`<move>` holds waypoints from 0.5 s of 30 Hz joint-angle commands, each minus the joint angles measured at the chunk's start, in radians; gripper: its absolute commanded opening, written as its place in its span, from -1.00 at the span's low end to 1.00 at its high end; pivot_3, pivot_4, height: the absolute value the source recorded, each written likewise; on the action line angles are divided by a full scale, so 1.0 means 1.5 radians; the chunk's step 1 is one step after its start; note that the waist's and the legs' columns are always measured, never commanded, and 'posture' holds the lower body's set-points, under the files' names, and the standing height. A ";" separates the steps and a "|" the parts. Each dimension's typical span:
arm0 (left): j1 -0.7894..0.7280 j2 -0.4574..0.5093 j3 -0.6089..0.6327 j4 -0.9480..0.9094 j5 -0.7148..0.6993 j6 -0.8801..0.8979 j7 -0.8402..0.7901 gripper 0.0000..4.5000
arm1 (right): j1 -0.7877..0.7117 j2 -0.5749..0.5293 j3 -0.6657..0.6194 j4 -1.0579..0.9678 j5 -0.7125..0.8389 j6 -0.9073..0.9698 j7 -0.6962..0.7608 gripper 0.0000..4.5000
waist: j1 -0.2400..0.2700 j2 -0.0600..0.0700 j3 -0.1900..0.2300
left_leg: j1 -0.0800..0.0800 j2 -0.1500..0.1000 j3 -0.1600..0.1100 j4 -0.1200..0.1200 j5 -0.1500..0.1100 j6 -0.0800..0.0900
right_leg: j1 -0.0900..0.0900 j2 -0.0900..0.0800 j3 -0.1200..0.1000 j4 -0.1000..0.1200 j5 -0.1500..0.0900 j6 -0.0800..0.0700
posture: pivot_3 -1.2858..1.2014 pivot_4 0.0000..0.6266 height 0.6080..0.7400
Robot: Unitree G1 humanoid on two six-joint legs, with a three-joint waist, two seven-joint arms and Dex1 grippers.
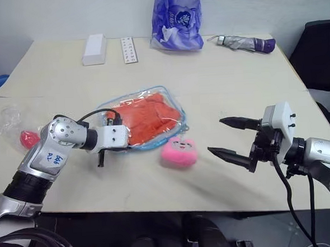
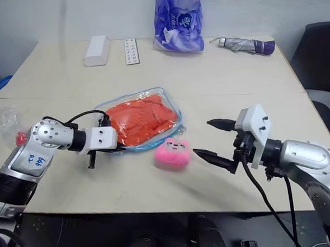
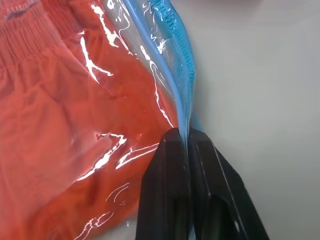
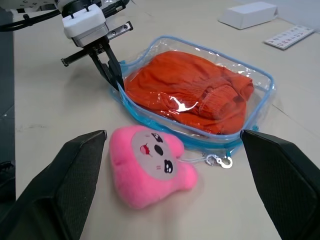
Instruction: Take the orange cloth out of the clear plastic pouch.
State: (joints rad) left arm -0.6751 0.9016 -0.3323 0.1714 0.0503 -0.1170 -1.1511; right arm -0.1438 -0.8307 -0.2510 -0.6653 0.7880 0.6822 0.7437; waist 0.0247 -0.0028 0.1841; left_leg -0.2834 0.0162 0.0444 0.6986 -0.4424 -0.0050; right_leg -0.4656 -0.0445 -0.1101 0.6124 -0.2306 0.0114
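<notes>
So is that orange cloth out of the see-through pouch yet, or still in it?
Still inside. The orange cloth lies folded behind the clear plastic pouch wall, within its blue edging. The left tool is shut on the pouch's edge.

On my left forearm (image 1: 48, 159) I see a white sticker with blue handwritten marks that I cannot make out. The purple patterned bag (image 1: 176, 19) carries a round emblem whose lettering is too small to read.
</notes>
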 commanded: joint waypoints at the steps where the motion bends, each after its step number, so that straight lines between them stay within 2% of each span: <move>1: -0.064 -0.010 -0.014 0.125 0.055 -0.199 -0.003 -0.99 | 0.006 -0.016 -0.028 -0.017 0.011 -0.010 0.015 1.00 | 0.001 0.000 0.000 | 0.000 0.000 0.000 0.000 0.000 0.000 | 0.000 0.000 0.000 0.000 0.000 0.000 | 0.03 -0.52 1.00; 9: -0.268 -0.119 -0.055 0.496 0.165 -0.501 0.079 -0.99 | 0.054 -0.032 -0.036 -0.031 0.005 -0.015 0.043 1.00 | 0.005 -0.001 0.000 | -0.001 -0.003 0.004 0.001 -0.001 0.003 | 0.000 -0.001 -0.003 -0.002 0.001 0.002 | 0.03 -0.52 1.00; 12: -0.303 -0.140 -0.064 0.568 0.193 -0.542 0.099 -0.99 | 0.061 -0.033 -0.043 -0.033 0.007 -0.013 0.041 1.00 | 0.000 -0.001 0.000 | -0.001 -0.004 0.005 0.001 -0.001 0.004 | 0.000 -0.001 -0.003 -0.002 0.001 0.002 | 0.03 -0.52 1.00; 15: -0.319 -0.151 -0.054 0.605 0.192 -0.534 0.097 -0.99 | 0.067 -0.036 -0.049 -0.036 0.009 -0.011 0.039 1.00 | -0.001 -0.002 0.000 | -0.001 -0.003 0.006 0.001 -0.001 0.004 | 0.000 0.000 -0.002 -0.001 0.001 0.002 | 0.03 -0.52 1.00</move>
State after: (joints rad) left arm -1.1328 0.6668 -0.4264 1.0584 0.3393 -0.9159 -1.0097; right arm -0.0469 -0.8691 -0.2876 -0.6814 0.7899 0.6763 0.8009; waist 0.0228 -0.0051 0.1844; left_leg -0.2842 0.0120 0.0547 0.6996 -0.4436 0.0003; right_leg -0.4651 -0.0450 -0.1127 0.6103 -0.2284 0.0152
